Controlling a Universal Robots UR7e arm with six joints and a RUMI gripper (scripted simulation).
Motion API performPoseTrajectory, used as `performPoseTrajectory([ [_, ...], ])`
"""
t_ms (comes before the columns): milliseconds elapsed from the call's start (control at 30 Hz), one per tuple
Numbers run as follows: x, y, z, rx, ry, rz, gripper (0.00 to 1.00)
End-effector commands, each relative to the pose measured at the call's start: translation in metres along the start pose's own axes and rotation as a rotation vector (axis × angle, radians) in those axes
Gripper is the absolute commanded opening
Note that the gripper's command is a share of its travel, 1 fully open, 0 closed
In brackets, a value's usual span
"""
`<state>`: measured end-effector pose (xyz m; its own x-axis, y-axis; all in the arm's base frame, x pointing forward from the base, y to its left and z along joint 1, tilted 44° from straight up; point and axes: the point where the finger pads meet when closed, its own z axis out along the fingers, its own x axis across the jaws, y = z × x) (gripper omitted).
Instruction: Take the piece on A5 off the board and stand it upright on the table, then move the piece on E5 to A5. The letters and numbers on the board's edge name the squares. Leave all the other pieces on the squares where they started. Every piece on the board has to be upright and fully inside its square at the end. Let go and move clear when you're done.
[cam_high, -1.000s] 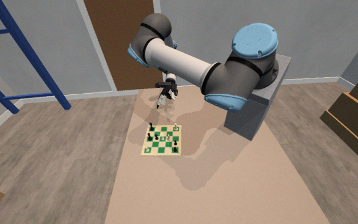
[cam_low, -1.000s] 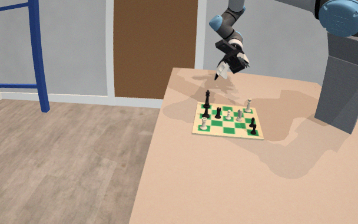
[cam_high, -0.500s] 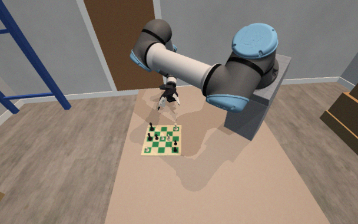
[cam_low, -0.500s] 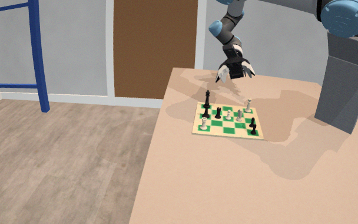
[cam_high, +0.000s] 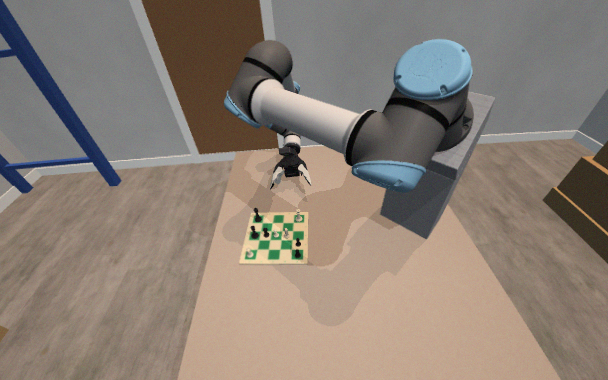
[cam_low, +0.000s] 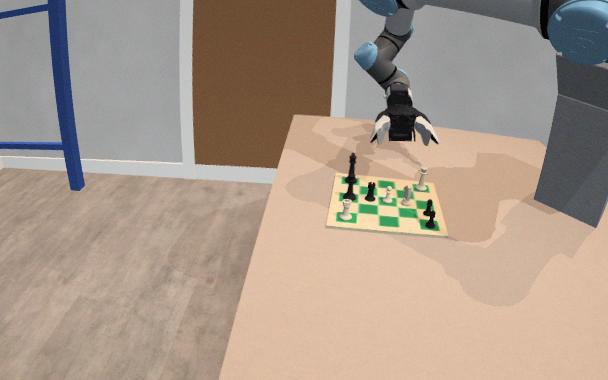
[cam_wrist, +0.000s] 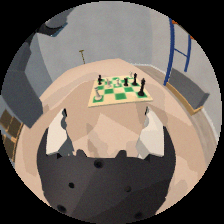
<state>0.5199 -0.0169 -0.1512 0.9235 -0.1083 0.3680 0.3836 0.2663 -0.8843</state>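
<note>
A small green and cream chessboard (cam_high: 275, 239) lies on the tan table, and also shows in the exterior view (cam_low: 386, 204) and the wrist view (cam_wrist: 119, 91). Several black and white pieces stand upright on it. A tall black piece (cam_low: 352, 167) stands on the far left corner and a white piece (cam_low: 422, 179) on the far right corner. A white piece (cam_low: 345, 210) stands on the near left corner and a black piece (cam_low: 431, 220) on the near right. The edge labels are too small to read. My gripper (cam_low: 404, 140) is open and empty, hanging above the table beyond the board's far edge (cam_high: 291, 182) (cam_wrist: 106, 112).
The arm's grey pedestal (cam_high: 435, 165) stands on the table to the right of the board. The table's left edge (cam_low: 270, 200) runs close to the board. A blue ladder (cam_high: 50, 95) and brown boxes (cam_high: 585, 200) stand on the floor.
</note>
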Motion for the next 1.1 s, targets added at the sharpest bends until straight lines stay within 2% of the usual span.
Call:
performPoseTrajectory([
  [0, -0.0033, 0.0049, 0.0008, 0.005, -0.009, -0.068, 1.0],
  [1067, -0.0053, 0.0078, 0.0014, 0.004, -0.014, -0.112, 1.0],
])
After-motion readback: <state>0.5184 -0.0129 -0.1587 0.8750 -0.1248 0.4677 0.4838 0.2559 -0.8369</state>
